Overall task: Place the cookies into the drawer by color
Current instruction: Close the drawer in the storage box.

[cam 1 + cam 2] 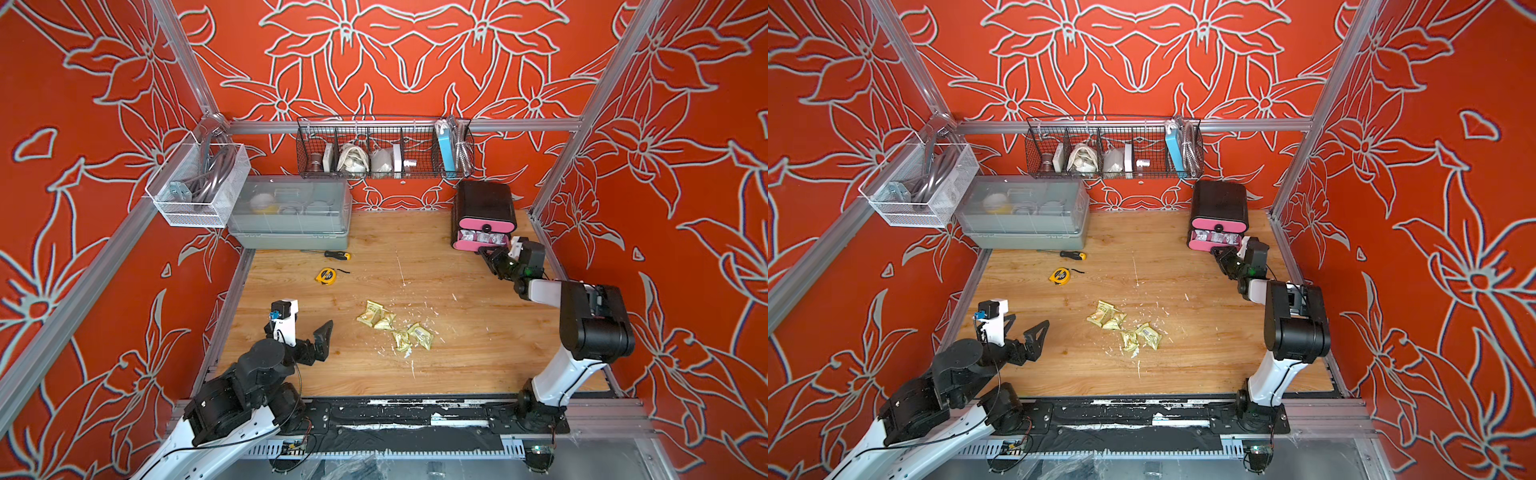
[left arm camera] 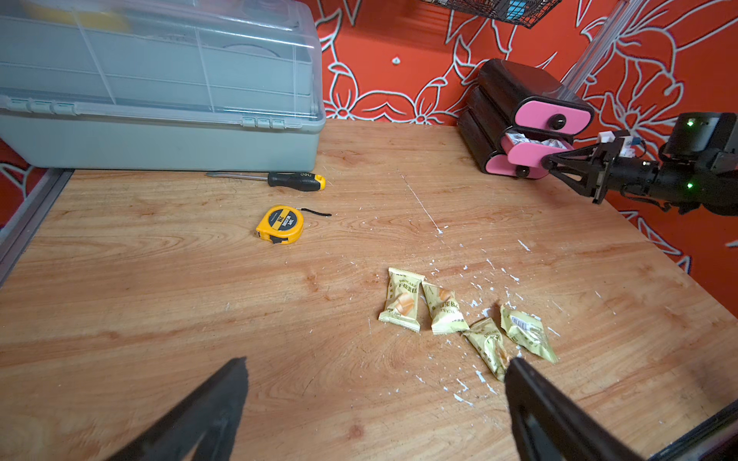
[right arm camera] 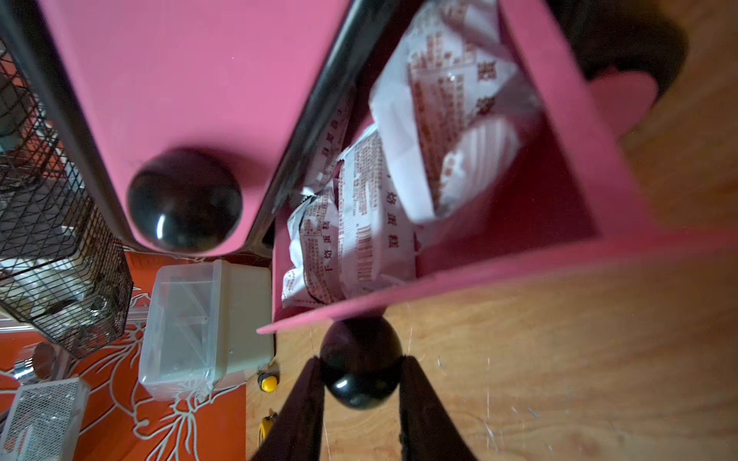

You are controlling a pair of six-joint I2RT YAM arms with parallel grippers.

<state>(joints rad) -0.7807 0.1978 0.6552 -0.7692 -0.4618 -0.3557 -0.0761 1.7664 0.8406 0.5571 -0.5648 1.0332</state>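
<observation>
The drawer chest [image 1: 484,199] [image 1: 1220,199] [image 2: 515,88] stands at the back right, black with pink fronts. Its middle drawer [image 3: 559,119] is pulled out and holds white-silver cookies [image 3: 399,179] [image 1: 484,238]. My right gripper [image 3: 360,363] [image 1: 484,250] [image 1: 1219,250] is shut on that drawer's round black knob [image 3: 360,379]. Several pale yellow-green cookies [image 1: 395,326] [image 1: 1125,328] [image 2: 459,315] lie loose mid-table. My left gripper [image 2: 377,363] [image 1: 1023,326] hovers open and empty, just left of them. No black cookies show.
A grey lidded bin [image 1: 291,216] sits at the back left. A screwdriver [image 1: 332,254] and a yellow tape measure [image 1: 326,276] lie in front of it. A wire basket [image 1: 384,149] hangs on the back wall, a white mesh basket [image 1: 195,187] on the left rail.
</observation>
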